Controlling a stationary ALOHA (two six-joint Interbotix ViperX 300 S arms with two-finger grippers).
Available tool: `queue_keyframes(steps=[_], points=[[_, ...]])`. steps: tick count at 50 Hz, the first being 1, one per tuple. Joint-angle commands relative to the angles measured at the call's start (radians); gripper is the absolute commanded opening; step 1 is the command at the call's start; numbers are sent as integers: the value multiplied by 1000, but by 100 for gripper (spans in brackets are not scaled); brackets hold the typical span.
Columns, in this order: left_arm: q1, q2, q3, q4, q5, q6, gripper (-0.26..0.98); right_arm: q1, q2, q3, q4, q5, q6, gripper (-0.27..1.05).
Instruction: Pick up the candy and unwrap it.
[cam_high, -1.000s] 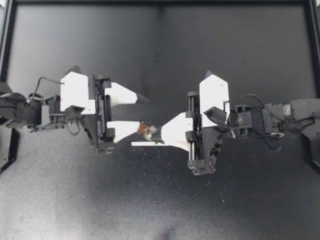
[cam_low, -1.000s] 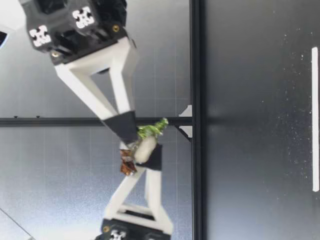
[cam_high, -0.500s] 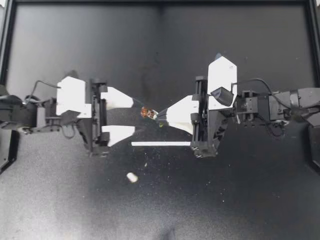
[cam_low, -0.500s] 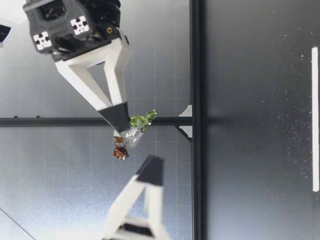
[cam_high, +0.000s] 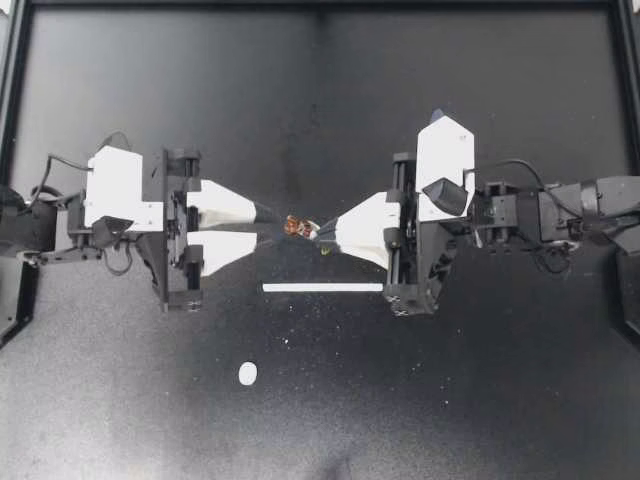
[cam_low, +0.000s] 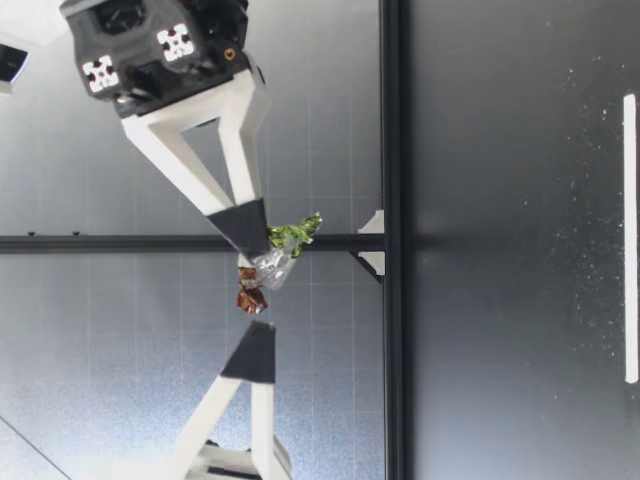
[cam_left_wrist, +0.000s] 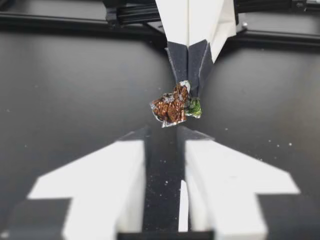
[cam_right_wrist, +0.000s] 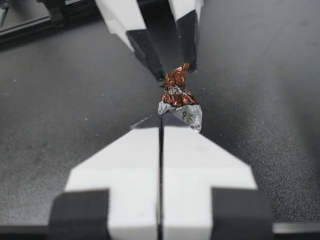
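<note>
- R claw (cam_high: 322, 234) clenched on the wrapper (cam_high: 296, 226), pinching it by the green end; held up off the worktop (cam_high: 450, 400), approx midway betw. the two arms
- L claw (cam_high: 265, 224) closing and empty; fingers only a narrow gap apart, tips just short of the wrapper's brown twisted end, not touching it as far as L wrist view shows
- Wrapper is crumpled foil, brown twist toward L claw, green bit by R claw's pads; looks slack, no lump visible inside, so prob. emptied
- Candy (cam_high: 247, 373): small white oval lying bare on the worktop, well apart from both claws, on L arm's side, beyond the white strip (cam_high: 322, 288); I judge it to be the sweet itself
- Progress: pick-up done, unwrap looks done in effect; candy is out of the foil but loose on the worktop, in neither claw
- Left to do: little if anything; maybe put the wrapper down
</note>
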Motion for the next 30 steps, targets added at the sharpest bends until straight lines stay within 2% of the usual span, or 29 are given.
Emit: queue_keyframes(steps=[1, 8, 19, 30], points=[[-3, -20, -9, 3, -9, 2, 2, -6, -28, -9, -14, -5, -2, -12], [-2, -23, -9, 2, -9, 2, -1, -8, -28, -9, -20, -5, -2, 5], [-2, -25, -8, 3, -8, 2, -1, -8, -32, 3, -21, -11, -3, 44], [-2, -32, -2, 3, -6, 5, -1, -6, -57, 29, -21, -14, -3, 45]])
